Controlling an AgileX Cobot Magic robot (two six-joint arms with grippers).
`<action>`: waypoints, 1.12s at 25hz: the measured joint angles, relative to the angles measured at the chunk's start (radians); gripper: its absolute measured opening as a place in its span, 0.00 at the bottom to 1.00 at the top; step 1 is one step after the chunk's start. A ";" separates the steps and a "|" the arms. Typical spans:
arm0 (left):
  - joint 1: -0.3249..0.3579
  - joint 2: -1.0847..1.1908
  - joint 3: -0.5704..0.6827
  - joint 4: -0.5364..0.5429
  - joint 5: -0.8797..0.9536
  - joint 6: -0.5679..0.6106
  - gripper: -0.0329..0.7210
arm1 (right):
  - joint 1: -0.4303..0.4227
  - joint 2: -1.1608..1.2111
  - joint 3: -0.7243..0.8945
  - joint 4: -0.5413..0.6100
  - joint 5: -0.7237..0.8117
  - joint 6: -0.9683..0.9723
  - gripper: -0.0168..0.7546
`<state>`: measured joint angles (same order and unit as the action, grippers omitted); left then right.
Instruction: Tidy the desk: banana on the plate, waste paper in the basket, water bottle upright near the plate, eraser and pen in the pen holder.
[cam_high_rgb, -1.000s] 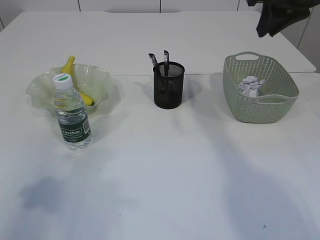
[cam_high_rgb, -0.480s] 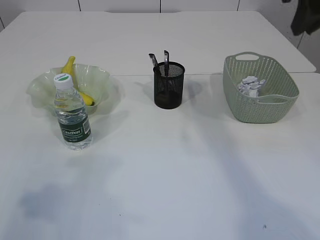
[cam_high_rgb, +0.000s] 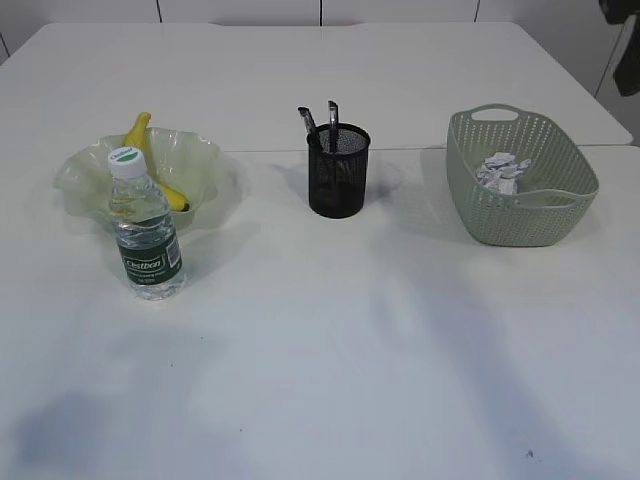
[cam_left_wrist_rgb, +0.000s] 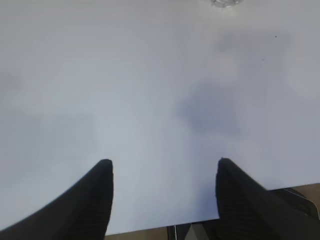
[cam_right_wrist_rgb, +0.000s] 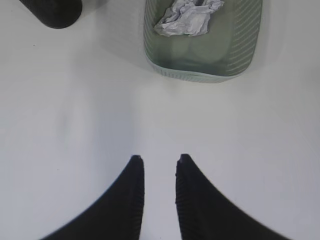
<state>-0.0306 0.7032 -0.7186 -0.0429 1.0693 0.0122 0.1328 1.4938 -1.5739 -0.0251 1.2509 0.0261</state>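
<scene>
From my exterior camera I see the white table (cam_high_rgb: 330, 340) with everything sitting in its place. The banana (cam_high_rgb: 150, 165) lies in the pale green wavy plate (cam_high_rgb: 205, 165) at the left, and the water bottle (cam_high_rgb: 143, 225) stands upright just in front of that plate, its white cap on. In the middle is the black mesh pen holder (cam_high_rgb: 338, 172) with two dark pens (cam_high_rgb: 320, 120) sticking out of its top; I cannot tell whether an eraser is inside. On the right, the green basket (cam_high_rgb: 520, 215) holds a crumpled wad of waste paper (cam_high_rgb: 500, 170).

My left gripper (cam_left_wrist_rgb: 162, 167) hangs over bare table near the front edge, its two dark fingers (cam_left_wrist_rgb: 100, 195) spread well apart with nothing between them; only the base of the bottle shows at the top of that view. My right gripper (cam_right_wrist_rgb: 159, 162) hovers above the table on the near side of the basket, fingers (cam_right_wrist_rgb: 132, 185) close together with a narrow gap, gripping nothing. From that wrist I can see the paper resting in the basket and a corner of the pen holder off to the upper left.
</scene>
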 joint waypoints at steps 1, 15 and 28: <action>0.000 -0.016 0.000 0.004 0.007 -0.012 0.64 | 0.000 -0.016 0.013 0.000 0.000 -0.002 0.24; 0.000 -0.296 0.000 0.031 0.160 -0.062 0.64 | 0.000 -0.408 0.217 0.000 0.002 0.000 0.24; 0.000 -0.561 0.000 0.043 0.196 -0.063 0.63 | 0.000 -0.839 0.472 -0.079 0.016 0.006 0.24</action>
<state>-0.0306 0.1420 -0.7186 0.0000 1.2657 -0.0512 0.1328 0.6546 -1.1015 -0.1045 1.2665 0.0319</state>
